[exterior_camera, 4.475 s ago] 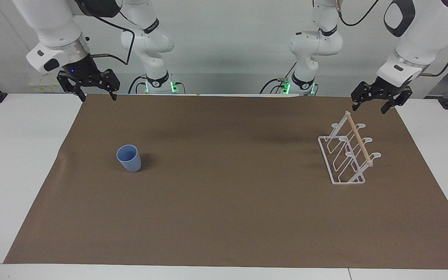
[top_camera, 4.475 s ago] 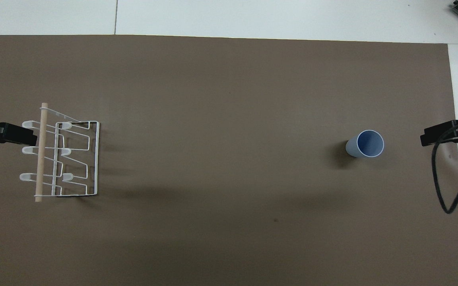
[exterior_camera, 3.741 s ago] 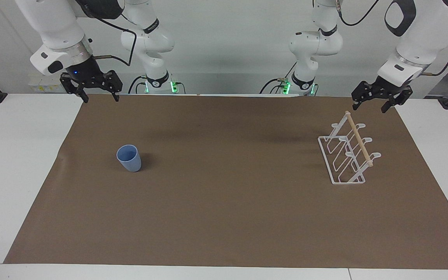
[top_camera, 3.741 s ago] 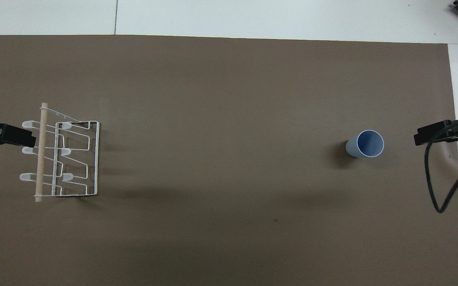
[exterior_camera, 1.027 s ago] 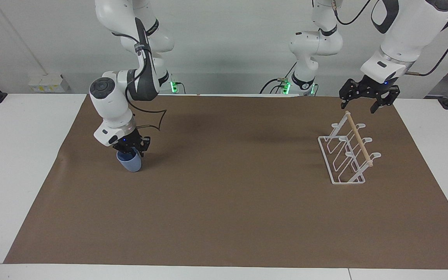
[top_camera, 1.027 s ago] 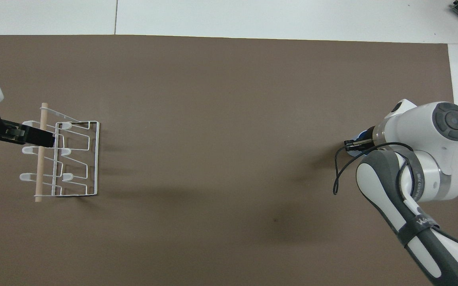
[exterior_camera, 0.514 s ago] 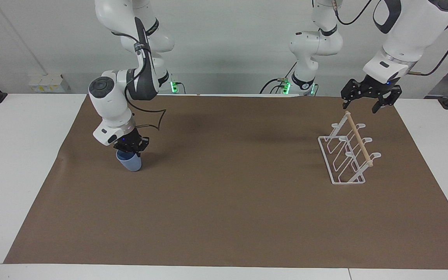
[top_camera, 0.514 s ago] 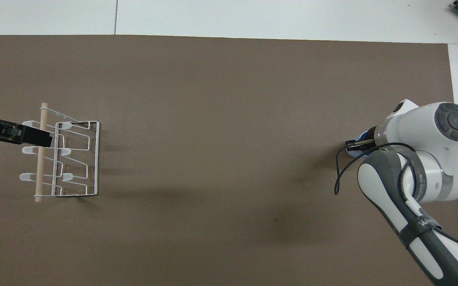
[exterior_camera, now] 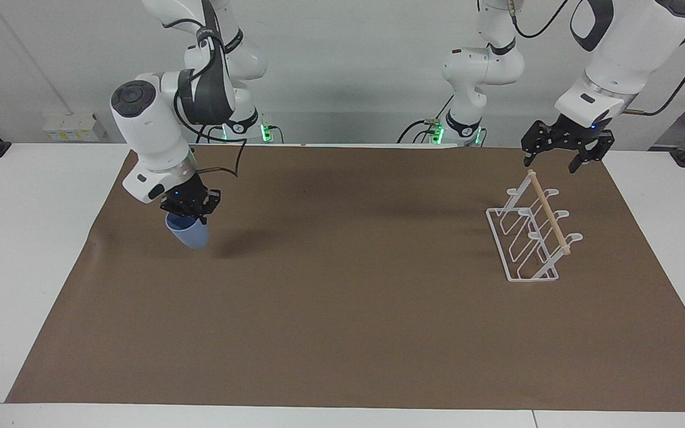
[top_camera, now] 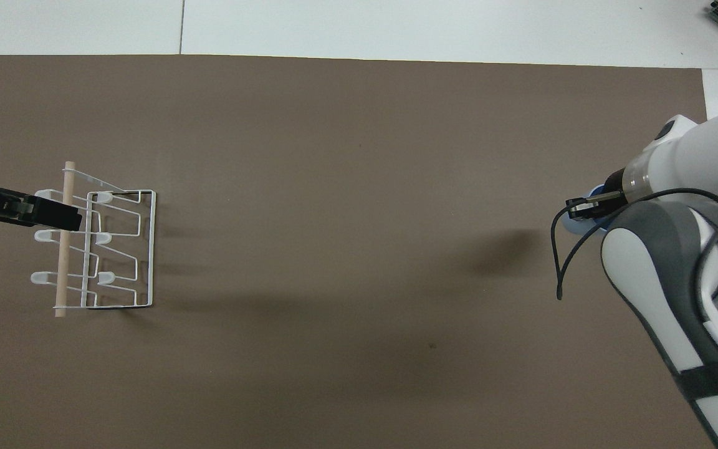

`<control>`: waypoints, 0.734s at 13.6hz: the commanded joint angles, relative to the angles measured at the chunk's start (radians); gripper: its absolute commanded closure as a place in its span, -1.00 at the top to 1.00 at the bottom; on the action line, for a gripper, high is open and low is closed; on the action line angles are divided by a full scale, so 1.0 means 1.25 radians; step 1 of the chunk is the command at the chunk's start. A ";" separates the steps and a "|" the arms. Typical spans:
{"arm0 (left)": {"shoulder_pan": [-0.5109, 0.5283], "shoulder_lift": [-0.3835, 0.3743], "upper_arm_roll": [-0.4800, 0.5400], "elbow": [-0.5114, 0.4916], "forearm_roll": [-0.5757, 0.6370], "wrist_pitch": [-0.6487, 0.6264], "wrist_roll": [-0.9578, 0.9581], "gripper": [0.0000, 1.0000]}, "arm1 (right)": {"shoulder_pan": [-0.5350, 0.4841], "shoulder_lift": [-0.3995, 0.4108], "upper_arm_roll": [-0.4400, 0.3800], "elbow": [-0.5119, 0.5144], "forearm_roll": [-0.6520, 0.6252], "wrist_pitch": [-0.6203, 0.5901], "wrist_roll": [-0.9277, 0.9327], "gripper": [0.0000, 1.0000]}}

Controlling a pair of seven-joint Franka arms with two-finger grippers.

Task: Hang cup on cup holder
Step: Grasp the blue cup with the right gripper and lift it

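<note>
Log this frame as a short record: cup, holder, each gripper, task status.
cup: blue, lifted off the brown mat, tilted, at the right arm's end
holder: white wire rack with wooden dowel, on the mat at the left arm's end, no cup on it
right gripper: shut on the cup's rim
left gripper: open, over the holder's dowel end
status: cup picked up, not yet hung

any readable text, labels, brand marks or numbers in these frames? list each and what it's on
Right arm's dark band: white lettering that runs out of the overhead view, too cut off and blurred to read.
Right arm's dark link: pale marks in the facing view, too small to read.
Cup, cup holder, brown mat: no text.
Nothing can be quoted.
</note>
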 commanded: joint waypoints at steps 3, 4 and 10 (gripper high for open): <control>-0.008 -0.009 -0.002 -0.002 -0.005 0.003 0.000 1.00 | -0.006 -0.065 0.000 0.079 0.003 -0.154 -0.005 -1.00; -0.009 -0.009 -0.002 -0.004 -0.006 0.003 0.000 1.00 | -0.007 -0.078 0.000 0.098 0.003 -0.183 -0.006 -1.00; -0.008 -0.008 -0.002 -0.005 -0.006 0.048 0.000 1.00 | -0.009 -0.085 -0.001 0.142 0.068 -0.240 -0.076 -1.00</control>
